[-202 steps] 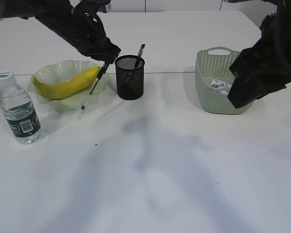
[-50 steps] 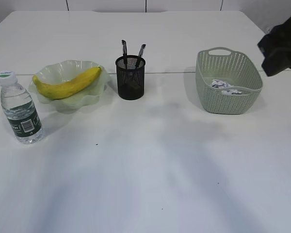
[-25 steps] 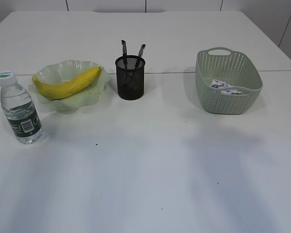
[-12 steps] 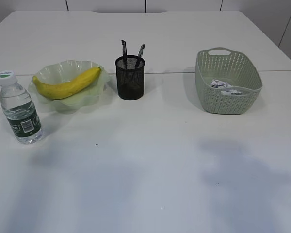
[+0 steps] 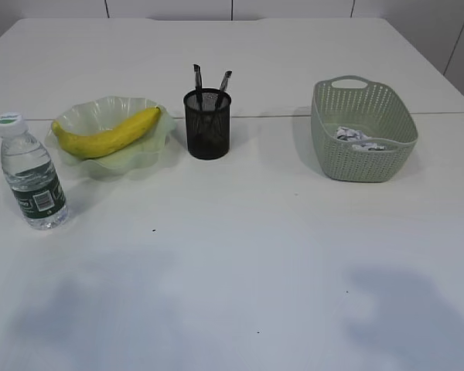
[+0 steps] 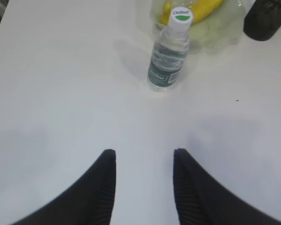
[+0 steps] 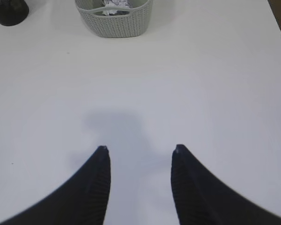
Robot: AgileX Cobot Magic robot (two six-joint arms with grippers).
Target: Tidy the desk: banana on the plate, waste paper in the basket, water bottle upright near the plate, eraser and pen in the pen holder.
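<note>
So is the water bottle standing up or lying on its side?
Upright. The water bottle stands on its base on the desk, cap on top, just left of the plate and apart from it.

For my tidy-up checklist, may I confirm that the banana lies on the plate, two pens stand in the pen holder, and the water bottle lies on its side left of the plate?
Not quite: the water bottle stands upright, cap up, as the exterior view shows. The rest holds: the banana lies on the plate, and two pens stand in the pen holder.
</note>
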